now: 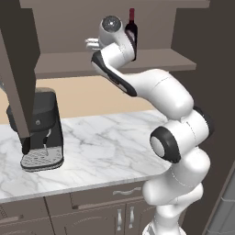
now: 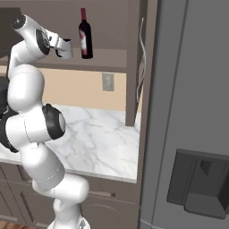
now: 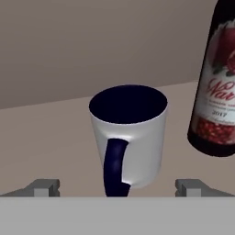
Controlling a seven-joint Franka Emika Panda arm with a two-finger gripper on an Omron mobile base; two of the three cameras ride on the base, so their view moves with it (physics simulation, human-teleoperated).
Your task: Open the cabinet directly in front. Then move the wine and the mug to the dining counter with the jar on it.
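- The cabinet (image 2: 134,62) stands open: its dark brown right door is swung out edge-on in the right base view, with a long curved silver handle (image 2: 142,49) along it, and the left door (image 1: 16,69) juts toward the camera in the left base view.
- The mug (image 3: 130,133) stands upright on the cabinet's lower shelf (image 1: 151,59). It is a short, light grey-white cylinder with a deep navy inside and a dark navy handle, and the handle faces the hand camera.
- The wine (image 3: 215,87) stands upright on the same shelf, just to the right of the mug and apart from it. It is a slim dark glass bottle with a red foil neck and a red-and-white label printed with script.
- In the right base view the bottle (image 2: 85,36) rises to about twice the height of the mug (image 2: 65,48) beside it.
- The gripper (image 3: 119,187) is spread wide, its two tips set either side of the mug's base. The fingers (image 3: 43,187) show no contact with the mug wall, and nothing is held.
- The arm reaches up from the base into the cabinet, above a white grey-veined marble worktop (image 1: 101,147).
- A black coffee machine (image 1: 41,133) sits on that worktop at the left.
- A tall grey refrigerator (image 2: 192,116) stands at the right.
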